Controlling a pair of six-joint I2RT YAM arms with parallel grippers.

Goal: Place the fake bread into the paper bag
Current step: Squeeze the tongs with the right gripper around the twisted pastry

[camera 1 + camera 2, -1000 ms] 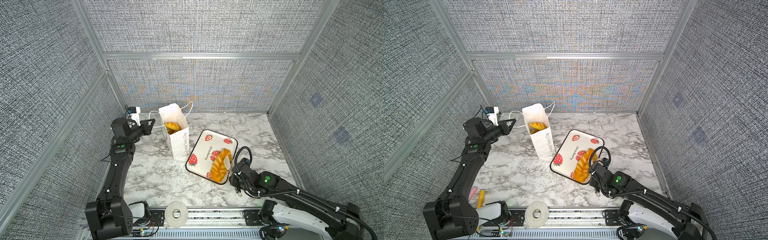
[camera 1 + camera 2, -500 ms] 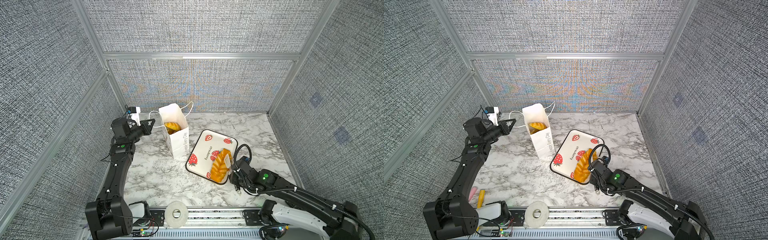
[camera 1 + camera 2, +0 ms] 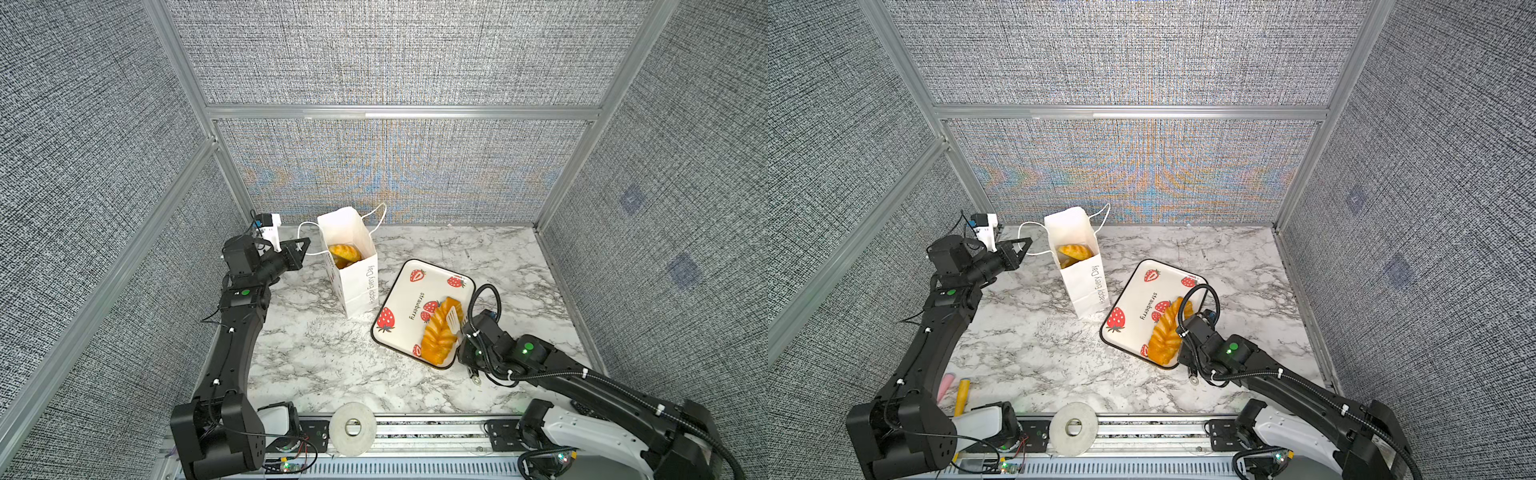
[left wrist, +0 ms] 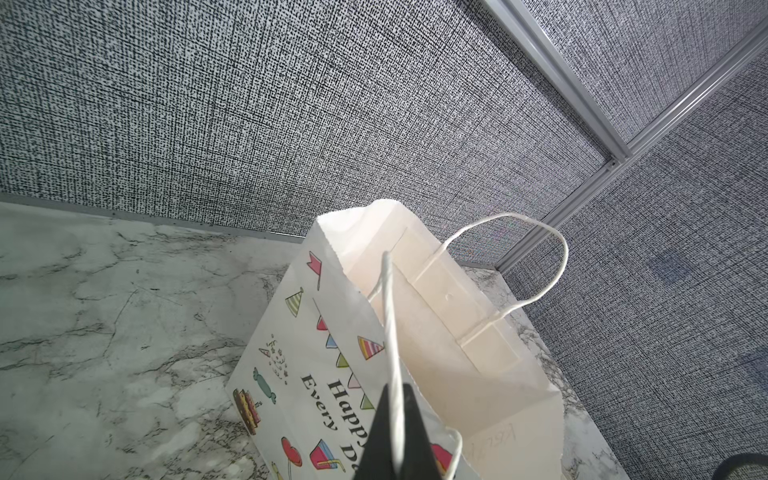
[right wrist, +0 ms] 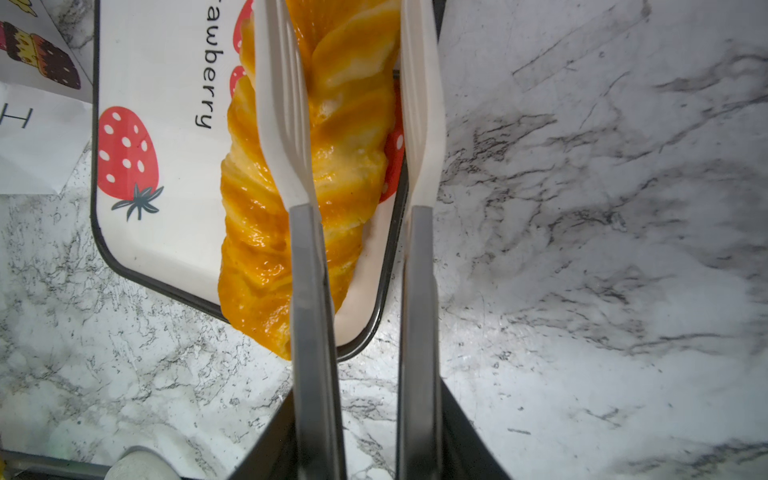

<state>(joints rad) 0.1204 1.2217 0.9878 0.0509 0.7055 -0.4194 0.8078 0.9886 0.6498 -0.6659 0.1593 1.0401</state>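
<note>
The white paper bag (image 3: 357,282) (image 3: 1088,286) stands upright and open at the back left, with fake bread (image 3: 344,253) (image 3: 1075,252) inside. My left gripper (image 3: 305,243) (image 3: 1027,242) (image 4: 397,395) is shut on its near cord handle (image 4: 390,311), which bows loosely out to the left. A long ridged fake bread (image 3: 440,336) (image 3: 1165,336) (image 5: 349,124) lies on the strawberry tray (image 3: 403,299) (image 5: 166,83). My right gripper (image 3: 467,336) (image 3: 1187,332) (image 5: 368,399) is shut on white-tipped tongs (image 5: 282,104). One tong blade rests on the loaf and the other runs along its side by the tray rim.
A roll of tape (image 3: 353,428) (image 3: 1073,428) sits on the front rail. A pink piece (image 3: 948,384) and a yellow stick (image 3: 962,390) lie at the front left by the left arm's base. Grey fabric walls close in the marble table on three sides.
The right arm has shifted slightly, with the tongs staying over the long bread. The left gripper and the bag have not moved.
</note>
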